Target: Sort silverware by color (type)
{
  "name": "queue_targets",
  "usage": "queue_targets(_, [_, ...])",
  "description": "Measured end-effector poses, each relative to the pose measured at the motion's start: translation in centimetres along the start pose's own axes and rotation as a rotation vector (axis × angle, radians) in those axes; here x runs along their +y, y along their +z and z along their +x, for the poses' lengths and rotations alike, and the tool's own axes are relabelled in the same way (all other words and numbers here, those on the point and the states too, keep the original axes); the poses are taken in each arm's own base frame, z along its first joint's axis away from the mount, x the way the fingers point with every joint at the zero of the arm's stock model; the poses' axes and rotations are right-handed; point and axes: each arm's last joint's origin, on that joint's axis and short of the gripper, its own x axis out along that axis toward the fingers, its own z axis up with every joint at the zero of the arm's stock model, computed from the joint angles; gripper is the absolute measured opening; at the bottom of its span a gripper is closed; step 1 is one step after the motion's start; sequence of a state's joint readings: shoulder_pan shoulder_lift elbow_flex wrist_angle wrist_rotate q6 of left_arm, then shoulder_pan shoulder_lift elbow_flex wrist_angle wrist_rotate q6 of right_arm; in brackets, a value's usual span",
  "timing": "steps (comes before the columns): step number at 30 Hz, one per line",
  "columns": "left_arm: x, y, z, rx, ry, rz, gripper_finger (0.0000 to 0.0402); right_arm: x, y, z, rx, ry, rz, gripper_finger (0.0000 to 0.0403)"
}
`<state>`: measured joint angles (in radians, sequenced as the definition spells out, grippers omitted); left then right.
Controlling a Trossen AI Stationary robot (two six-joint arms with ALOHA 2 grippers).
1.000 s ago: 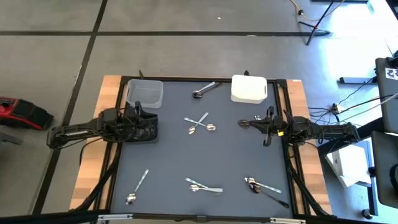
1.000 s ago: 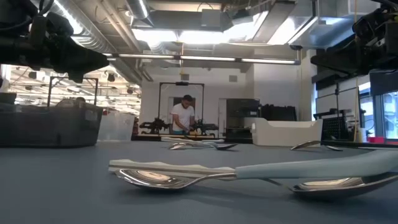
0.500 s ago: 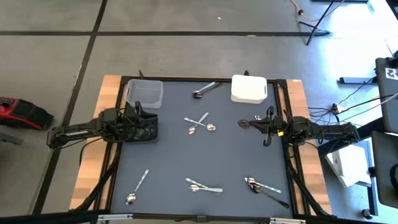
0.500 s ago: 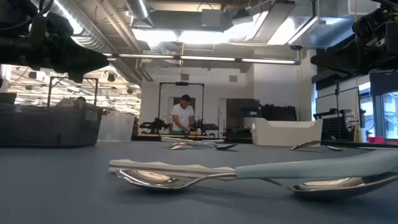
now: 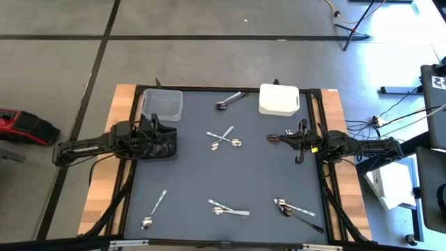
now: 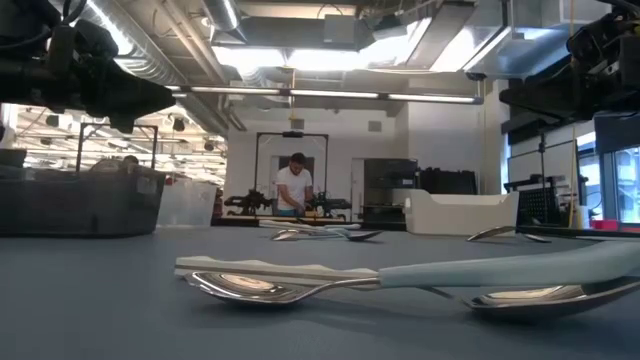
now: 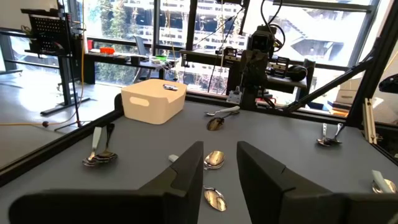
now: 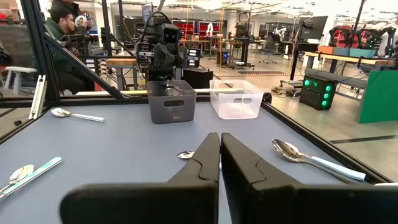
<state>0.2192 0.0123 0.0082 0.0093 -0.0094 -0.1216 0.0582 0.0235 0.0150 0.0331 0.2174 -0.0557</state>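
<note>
1. Six groups of silverware are seen from above on the dark mat [image 5: 195, 174]: a pair between the clear bin [image 5: 162, 104] and the white bin, a crossed pair [image 5: 224, 138] at centre, a dark piece [image 5: 277, 138] at the right gripper [image 5: 298, 143], and along the near edge a single spoon [image 5: 154, 210], a pair [image 5: 228, 209] and a pair [image 5: 298, 211]. Most long axes run diagonally. A white bin [image 5: 279, 99] stands at the far edge. The dark bin [image 5: 162, 145] is largely hidden beneath the left gripper [image 5: 155, 132].
2. In the low view, two spoons [image 6: 290, 280] lie lengthwise across the foreground, one cut off at the right edge. Further utensils [image 6: 320, 234] are too small to count. A person [image 6: 295, 187] stands in the room behind.
3. In the left wrist view, the fingers [image 7: 186, 168] are parted with nothing between them; two spoon bowls [image 7: 214, 159] lie beyond.
4. In the right wrist view, the fingers [image 8: 205, 155] are pressed together, empty; a spoon bowl [image 8: 185, 154] is partly hidden behind them.
</note>
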Motion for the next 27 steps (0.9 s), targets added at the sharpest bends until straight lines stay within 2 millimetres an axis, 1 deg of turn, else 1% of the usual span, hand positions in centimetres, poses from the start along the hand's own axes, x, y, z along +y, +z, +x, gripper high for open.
queue_targets(2, [0.0,-0.01,0.0,0.001,0.0,0.0,0.0092,-0.09,0.16,0.01,-0.018,-0.033,-0.189,0.0007])
queue_targets(4, [0.0,-0.01,0.0,0.0,0.0,0.0,0.0092,-0.12,0.43,0.0,-0.042,-0.044,-0.293,0.0007])
queue_targets(13, [0.0,-0.02,0.0,0.001,0.0,0.0,0.0092,-0.13,0.49,-0.01,-0.048,-0.046,-0.328,0.0007])
queue_targets(15, [0.0,-0.01,0.0,0.0,0.0,0.0,0.0092,-0.09,0.58,-0.01,-0.06,-0.032,-0.312,0.0007])
queue_targets(19, [0.0,-0.01,0.0,0.001,0.0,0.0,0.0092,0.18,0.62,-0.02,-0.076,0.066,-0.139,0.0007])
queue_targets(21, [0.0,0.0,0.0,0.0,0.001,0.0,0.0092,0.24,0.7,-0.03,-0.085,0.088,-0.089,0.0007])
queue_targets(24, [0.0,0.02,0.0,-0.004,0.0,0.0,0.0092,0.24,0.72,-0.04,-0.081,0.094,-0.038,0.0007])
queue_targets(27, [0.08,0.11,0.0,-0.017,0.03,0.0,0.0092,0.13,0.67,-0.02,-0.072,0.054,0.013,0.0007])
